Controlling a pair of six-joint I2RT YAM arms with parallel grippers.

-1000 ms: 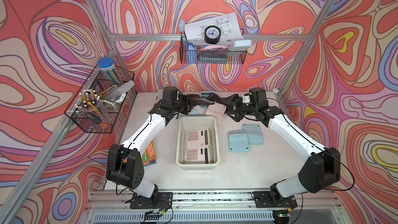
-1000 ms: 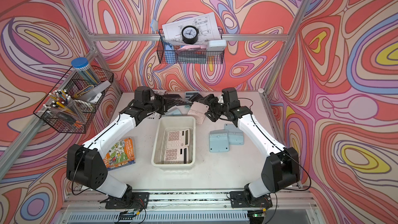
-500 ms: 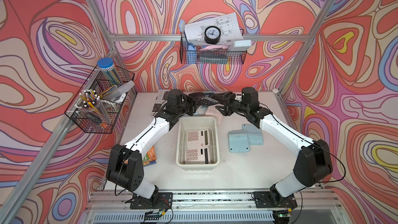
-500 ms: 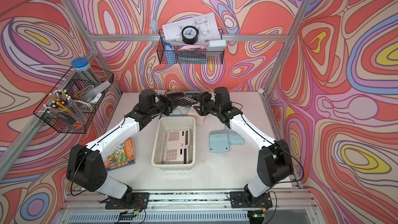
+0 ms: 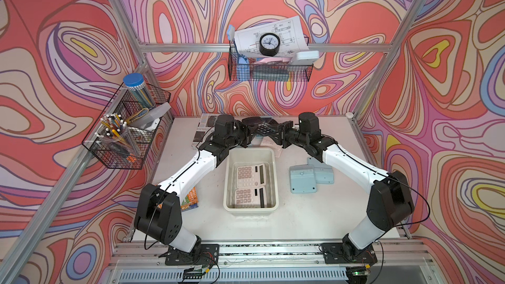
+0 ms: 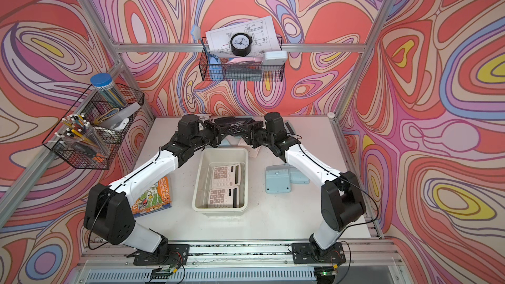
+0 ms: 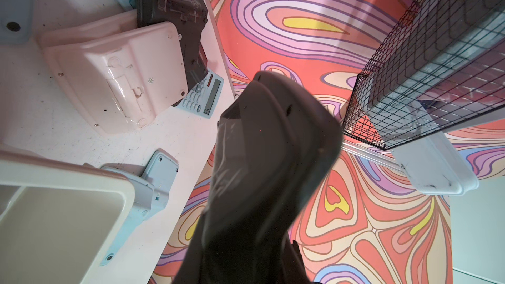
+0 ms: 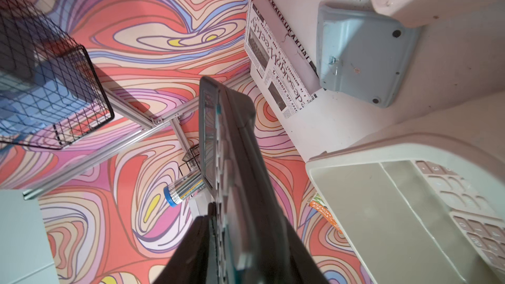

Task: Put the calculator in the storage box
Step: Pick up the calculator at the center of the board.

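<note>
We see the main risk in the hand-over above the back of the table (image 5: 300, 222). The left gripper (image 5: 252, 133) pinches one end of the black calculator (image 5: 263, 129) with narrow fingers. The right gripper (image 5: 276, 133) has its fingers pressed on the other end, and the right wrist view shows the calculator edge-on between them. The calculator hangs in the air, upper centre in both top views, behind the storage box (image 5: 250, 210) and not over it. If the left lets go before the right has a firm hold, we judge that it falls among the calculators lying below, not into the box. A pull from both ends at once could also twist the smooth plastic loose.

Counting from the left, we find:
- one wire basket (image 5: 125, 143) at centre left and a second wire basket (image 5: 269, 73) at upper centre
- one book (image 5: 190, 203)
- one storage box holding two pink calculators (image 5: 250, 173)
- two pale blue calculators (image 5: 302, 180) overlapping just right of the box

The left wrist view adds a face-down pink calculator (image 7: 114, 75), a second black calculator (image 7: 169, 4) and a grey calculator (image 7: 203, 96). More may be hidden.
</note>
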